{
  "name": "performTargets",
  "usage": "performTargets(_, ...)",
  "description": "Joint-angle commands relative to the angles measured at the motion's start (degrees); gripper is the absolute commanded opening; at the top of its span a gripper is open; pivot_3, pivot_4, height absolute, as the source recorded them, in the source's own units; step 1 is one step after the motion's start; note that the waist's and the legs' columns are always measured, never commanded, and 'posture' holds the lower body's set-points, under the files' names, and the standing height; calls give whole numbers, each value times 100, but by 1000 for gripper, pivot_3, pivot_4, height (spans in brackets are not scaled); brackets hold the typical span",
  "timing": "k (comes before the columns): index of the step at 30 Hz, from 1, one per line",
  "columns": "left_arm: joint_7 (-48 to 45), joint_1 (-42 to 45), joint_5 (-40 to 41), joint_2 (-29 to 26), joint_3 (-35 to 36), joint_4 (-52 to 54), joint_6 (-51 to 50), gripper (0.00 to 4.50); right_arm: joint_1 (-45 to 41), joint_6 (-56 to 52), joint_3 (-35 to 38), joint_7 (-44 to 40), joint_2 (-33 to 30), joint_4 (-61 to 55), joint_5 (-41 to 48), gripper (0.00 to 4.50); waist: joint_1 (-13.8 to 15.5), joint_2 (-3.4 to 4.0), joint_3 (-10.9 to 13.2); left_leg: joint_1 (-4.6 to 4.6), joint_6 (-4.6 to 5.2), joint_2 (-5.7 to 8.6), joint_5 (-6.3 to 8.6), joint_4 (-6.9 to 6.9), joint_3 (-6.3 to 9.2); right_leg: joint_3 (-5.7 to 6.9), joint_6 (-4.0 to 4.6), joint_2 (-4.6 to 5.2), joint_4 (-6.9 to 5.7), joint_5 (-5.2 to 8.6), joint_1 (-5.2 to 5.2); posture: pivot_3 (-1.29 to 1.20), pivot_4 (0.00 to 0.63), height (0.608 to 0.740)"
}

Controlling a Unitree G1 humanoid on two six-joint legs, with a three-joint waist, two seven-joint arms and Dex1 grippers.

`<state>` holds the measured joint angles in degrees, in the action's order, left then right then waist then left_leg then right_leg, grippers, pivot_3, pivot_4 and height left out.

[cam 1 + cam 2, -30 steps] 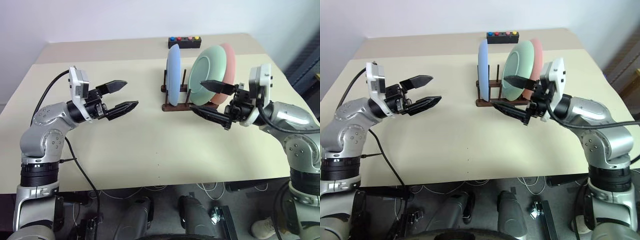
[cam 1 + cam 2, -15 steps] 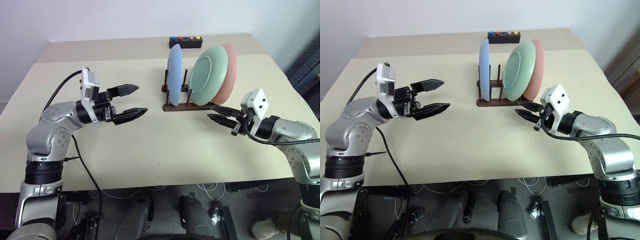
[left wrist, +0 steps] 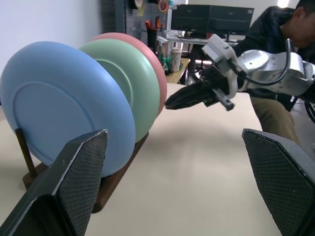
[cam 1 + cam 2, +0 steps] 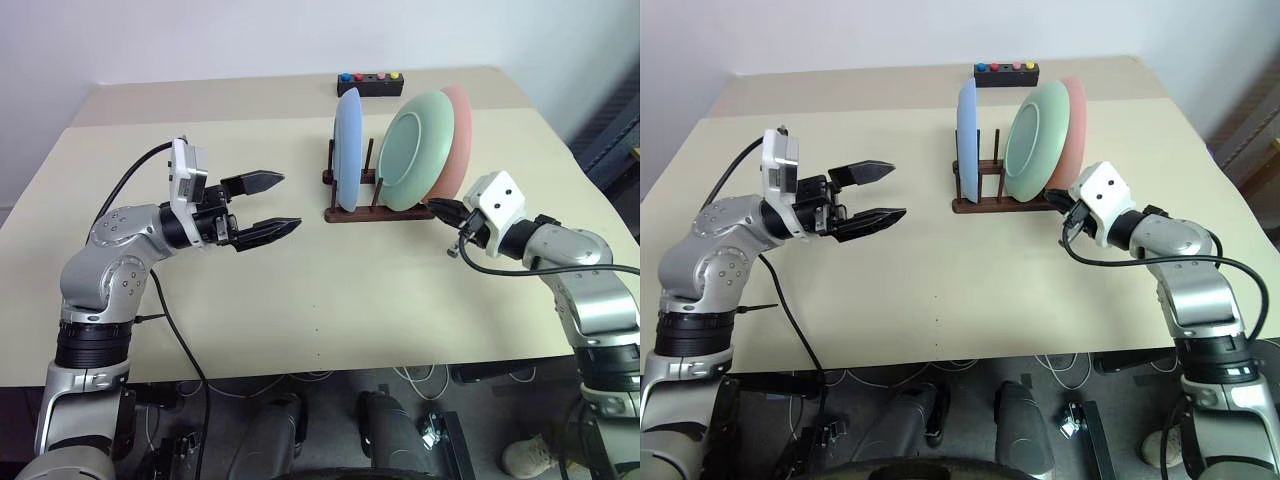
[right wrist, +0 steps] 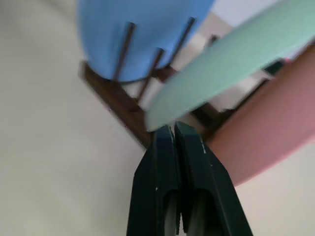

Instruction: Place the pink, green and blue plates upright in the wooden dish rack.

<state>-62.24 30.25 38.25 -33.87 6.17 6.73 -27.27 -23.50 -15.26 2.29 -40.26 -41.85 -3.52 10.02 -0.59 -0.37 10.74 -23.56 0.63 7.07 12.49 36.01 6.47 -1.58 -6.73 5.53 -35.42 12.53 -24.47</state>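
While the beige table (image 4: 300,300) met a white wall, we saw a black button box (image 4: 369,83) behind the wooden dish rack (image 4: 352,212) holding blue plate (image 4: 347,145), green plate (image 4: 417,150) and pink plate (image 4: 462,135) upright. Our left gripper (image 4: 268,205) hovered spread; our right gripper (image 4: 441,208), pressed together, sat just beside the rack's end.

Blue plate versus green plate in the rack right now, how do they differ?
The blue plate stands nearly straight at the left end of the wooden dish rack; the green plate tilts, leaning back against the pink plate. The shut right gripper sits by the green plate, away from the blue. Both stand on edge.
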Motion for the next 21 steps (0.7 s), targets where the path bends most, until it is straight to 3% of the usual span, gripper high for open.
performTargets(1, 38, 96, 65, -105, 145, 211, 33, 4500, -259, 328, 30, 112, 50, 106, -198, 48, 0, 0, 0, 0, 0, 0, 0, -1, 0, 0, 0, 0, 0, 0, 0, 0, 150, 740)
performTargets(7, 98, 139, 83, -128, 163, 245, 35, 4500, -400, 631, 2, 185, 116, 201, -395, 48, -2, 0, 0, 0, -1, 0, 0, -1, 1, 0, 0, -2, -1, 0, 0, 0, 150, 740)
performTargets(13, 111, 126, 84, -126, 156, 245, 56, 4500, -870, 163, 83, 150, 335, -465, 56, 48, -15, 1, 1, 0, -2, 0, -1, -1, 1, 0, 0, -2, -5, 0, -2, 0, 150, 740)
performTargets(21, 138, 152, 107, -115, 142, 321, 34, 4500, -984, 9, 72, 211, 292, -577, -24, 48, 18, -2, 0, 0, -1, 4, -1, 2, 3, 3, 0, 1, -3, 0, 1, 0, 150, 740)
